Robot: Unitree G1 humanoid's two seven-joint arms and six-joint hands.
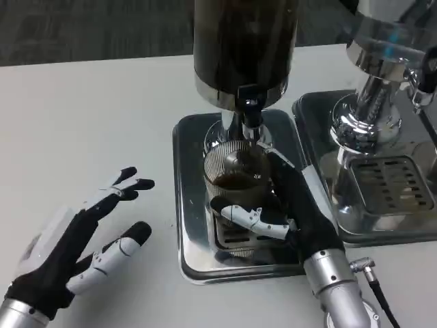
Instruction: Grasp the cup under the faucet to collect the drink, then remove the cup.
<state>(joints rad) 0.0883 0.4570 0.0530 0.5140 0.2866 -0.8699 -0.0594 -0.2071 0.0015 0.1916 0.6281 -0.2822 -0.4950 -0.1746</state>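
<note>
Gripping cup (235,179) upright under faucet (250,119): right hand (287,212) | left hand (82,239) spread, idle

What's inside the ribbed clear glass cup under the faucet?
Dark brown drink fills the lower part of the ribbed clear glass cup, beneath the black faucet. The right hand grips the cup, its fingers covering the base.

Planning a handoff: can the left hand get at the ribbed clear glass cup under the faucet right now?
Probably not cleanly. The left hand hovers open above the white table, with a free path, but the right hand already wraps the ribbed clear glass cup.
</note>
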